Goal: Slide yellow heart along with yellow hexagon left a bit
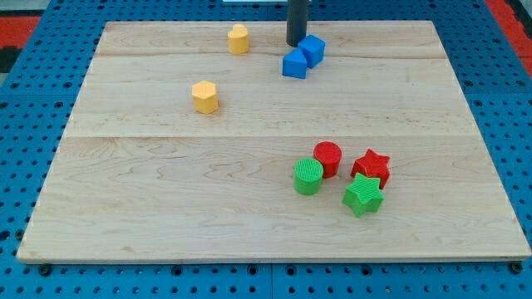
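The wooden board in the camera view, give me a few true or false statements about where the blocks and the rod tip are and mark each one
1. My tip is near the view's top, just left of the two blue blocks. True.
2. The blue block nearer the top and the other blue block sit far apart. False: they look to be touching.
3. My tip is touching a yellow block. False: the yellow block near the view's top and the yellow block lower left of it both lie well clear, to its left.
4. The red cylinder and the green cylinder sit side by side. True.
5. The green star is above the red star. False: it lies below it.
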